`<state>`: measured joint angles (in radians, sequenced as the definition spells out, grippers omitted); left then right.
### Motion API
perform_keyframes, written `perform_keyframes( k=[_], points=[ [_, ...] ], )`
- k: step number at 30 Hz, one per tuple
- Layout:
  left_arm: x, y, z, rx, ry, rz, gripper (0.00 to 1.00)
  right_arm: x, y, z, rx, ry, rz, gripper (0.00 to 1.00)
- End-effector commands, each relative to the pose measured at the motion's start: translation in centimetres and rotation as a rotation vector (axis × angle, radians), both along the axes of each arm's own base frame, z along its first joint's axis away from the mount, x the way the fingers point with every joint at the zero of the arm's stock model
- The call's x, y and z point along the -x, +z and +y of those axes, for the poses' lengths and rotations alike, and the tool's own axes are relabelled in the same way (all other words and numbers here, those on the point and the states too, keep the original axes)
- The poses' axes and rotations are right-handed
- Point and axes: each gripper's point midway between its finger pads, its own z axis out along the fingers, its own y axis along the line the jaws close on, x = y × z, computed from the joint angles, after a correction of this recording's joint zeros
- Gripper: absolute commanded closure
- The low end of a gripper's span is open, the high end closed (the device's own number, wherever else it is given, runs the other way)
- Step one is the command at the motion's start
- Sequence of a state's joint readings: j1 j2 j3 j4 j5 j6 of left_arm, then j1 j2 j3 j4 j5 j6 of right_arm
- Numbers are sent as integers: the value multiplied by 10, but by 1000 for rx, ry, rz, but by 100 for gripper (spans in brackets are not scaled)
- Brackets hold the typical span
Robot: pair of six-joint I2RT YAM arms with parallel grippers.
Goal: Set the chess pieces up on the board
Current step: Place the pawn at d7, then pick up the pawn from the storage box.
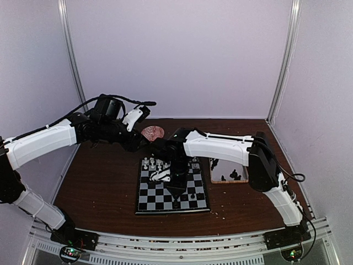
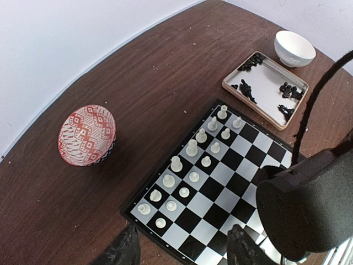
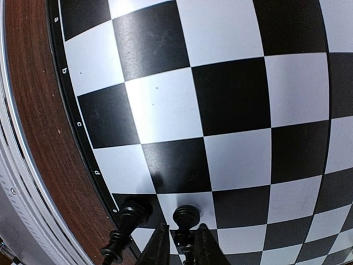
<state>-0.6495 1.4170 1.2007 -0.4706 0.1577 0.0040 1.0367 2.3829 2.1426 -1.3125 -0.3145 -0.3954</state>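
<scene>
two black chess pieces (image 3: 186, 215) sit at the board (image 3: 231, 99) rim. one stands upright between my right gripper (image 3: 182, 234) fingers, which flank it closely; whether they pinch it i cannot tell. the other leans at its 9 o'clock. my left gripper (image 2: 185, 237) fingers stand apart, empty, with white pieces (image 2: 191, 148) at 12 o'clock.

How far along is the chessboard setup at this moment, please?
White pieces fill two far ranks, apparently done. The right gripper is opening around a black piece at the near edge, beside another black piece. Many black pieces still lie in the tray.
</scene>
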Motion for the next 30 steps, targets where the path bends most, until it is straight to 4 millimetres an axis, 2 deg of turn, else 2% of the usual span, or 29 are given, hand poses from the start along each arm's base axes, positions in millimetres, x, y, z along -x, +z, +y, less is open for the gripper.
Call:
perform_keyframes(
  k=[1, 8, 13, 17, 26, 30],
  points=[
    [-6, 17, 0, 42, 16, -44, 45, -6, 13, 5, -18, 0, -53, 78],
    [-7, 19, 2, 45, 20, -46, 45, -21, 58, 2, -101, -25, -107, 75],
    [-7, 18, 2, 47, 22, -44, 45, -40, 81, -22, -137, -77, -152, 75],
    [-7, 20, 1, 54, 19, -43, 45, -64, 80, -66, -115, -165, -184, 76],
    [-8, 18, 1, 55, 16, -37, 45, -127, 57, -192, 2, -454, -229, 78],
    [-8, 16, 0, 55, 14, -30, 45, -140, 45, -229, 65, -535, -240, 79]
  ],
)
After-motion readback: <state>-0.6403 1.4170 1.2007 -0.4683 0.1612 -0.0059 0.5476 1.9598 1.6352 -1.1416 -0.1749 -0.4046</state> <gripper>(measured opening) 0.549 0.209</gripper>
